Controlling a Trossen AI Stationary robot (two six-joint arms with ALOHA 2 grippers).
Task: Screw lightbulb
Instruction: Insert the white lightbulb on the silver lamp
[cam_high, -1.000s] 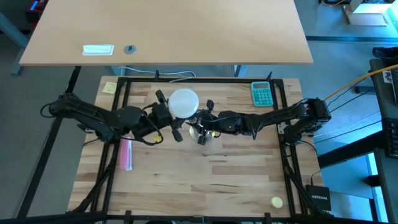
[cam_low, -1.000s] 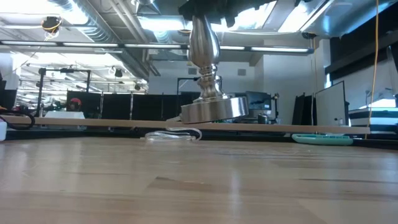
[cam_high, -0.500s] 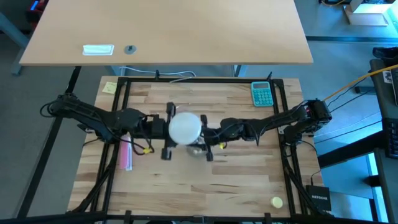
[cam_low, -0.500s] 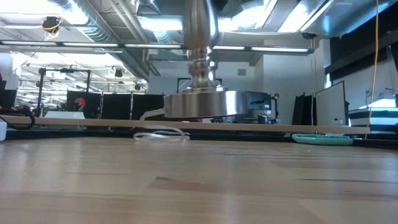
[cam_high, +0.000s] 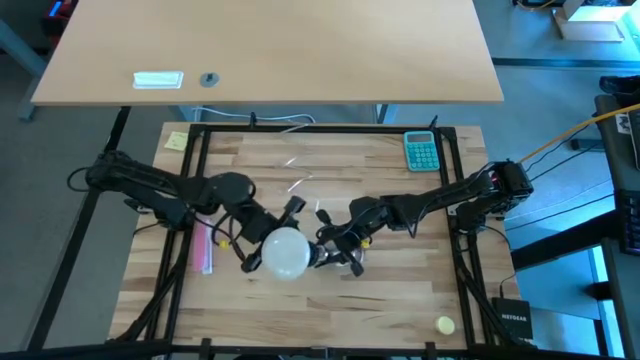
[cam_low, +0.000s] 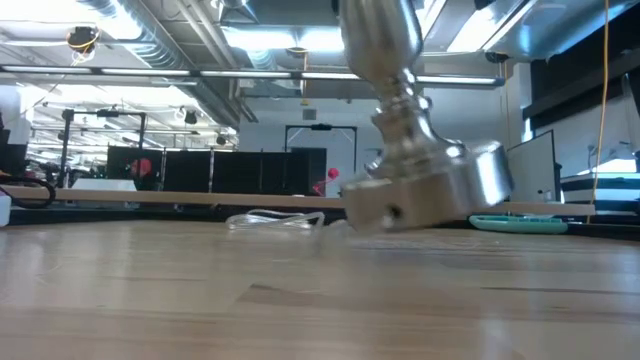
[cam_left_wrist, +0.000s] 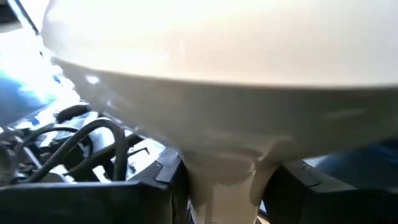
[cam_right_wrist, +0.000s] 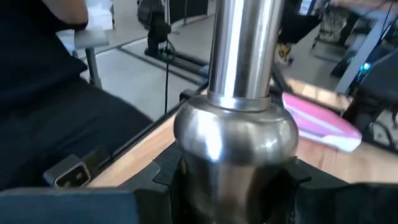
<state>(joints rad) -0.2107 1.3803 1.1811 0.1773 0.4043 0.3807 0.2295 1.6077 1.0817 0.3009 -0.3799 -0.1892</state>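
The white frosted lightbulb (cam_high: 285, 253) is held in my left gripper (cam_high: 272, 238) near the middle of the table; its globe fills the left wrist view (cam_left_wrist: 217, 56). The silvery socket stand (cam_low: 425, 185) is held in my right gripper (cam_high: 335, 245), just right of the bulb. In the low view the stand is tilted, with its round base low over the wood. From above, my right gripper hides part of the stand. I cannot tell whether the bulb's screw base sits in the socket. My left gripper pinches the bulb's narrow neck (cam_left_wrist: 224, 174) between its two fingers (cam_left_wrist: 155, 183), right under the globe. The fingers come level from the table's left. The globe stands above the fingers, clear of the table. My right gripper pinches the stand's silvery stem at its rounded bulge (cam_right_wrist: 236, 140), one finger (cam_right_wrist: 166, 171) on each side. The fingers come level from the table's right, across the stem. The stand is tilted; I cannot tell whether its base (cam_low: 430, 195) touches the wood.
A teal calculator (cam_high: 421, 150) lies at the far right, a pink strip (cam_high: 204, 247) at the left, a yellow note (cam_high: 176, 140) at the far left corner, a small yellow thing (cam_high: 444, 323) near the front right. A clear cord (cam_low: 275, 218) lies behind the stand.
Both grippers have gone toward the table's near edge together, carrying the bulb and the stand. My left gripper has turned about as it went. The stand, upright a moment ago, is now tipped and closer to the low camera.
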